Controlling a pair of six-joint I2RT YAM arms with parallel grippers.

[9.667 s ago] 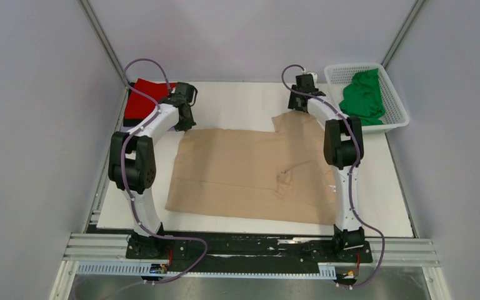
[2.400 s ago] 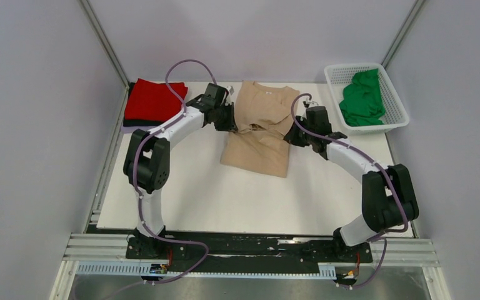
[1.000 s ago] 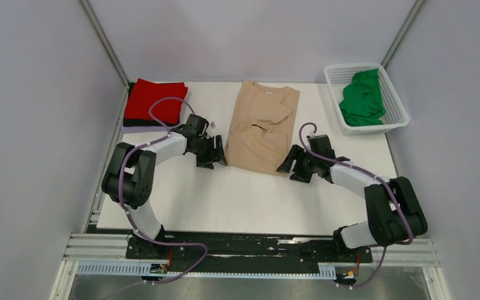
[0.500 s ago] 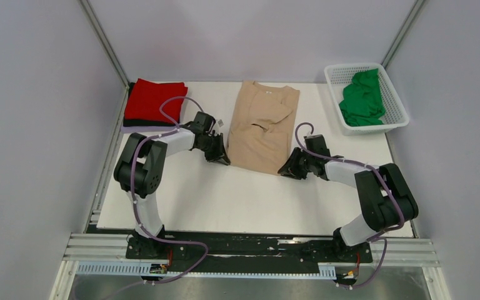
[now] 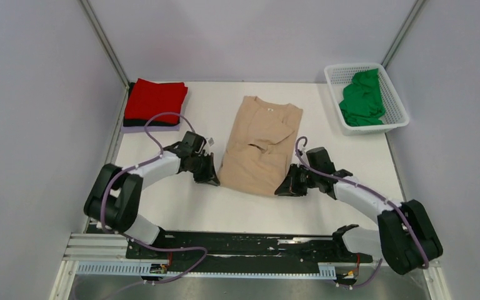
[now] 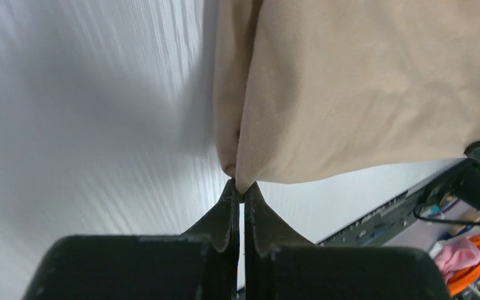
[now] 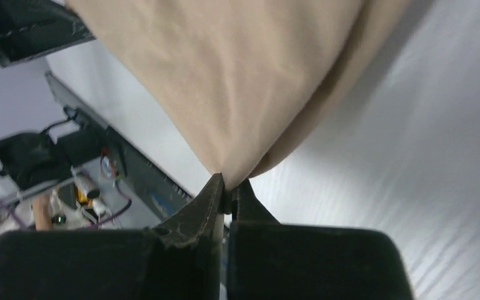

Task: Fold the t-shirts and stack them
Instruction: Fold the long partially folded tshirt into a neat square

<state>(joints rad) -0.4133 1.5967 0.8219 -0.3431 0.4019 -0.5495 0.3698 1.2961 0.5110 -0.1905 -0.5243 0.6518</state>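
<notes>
The tan t-shirt [image 5: 259, 144] lies folded into a long strip in the middle of the white table, collar at the far end. My left gripper [image 5: 215, 180] is shut on its near left corner [image 6: 240, 181]. On the other side, my right gripper [image 5: 281, 190] is shut on the near right corner [image 7: 231, 178]. A red t-shirt [image 5: 156, 100] lies folded on top of a dark one [image 5: 139, 123] at the far left. The bright green t-shirt [image 5: 362, 97] sits crumpled in the basket.
The white lattice basket [image 5: 395, 119] stands at the table's far right corner. Grey walls close in both sides. A metal rail [image 5: 250, 250] with the arm bases runs along the near edge.
Both grippers closed on the tan shirt's near corners and pulled toward the near edge. The shirt slid a little nearer with them.
</notes>
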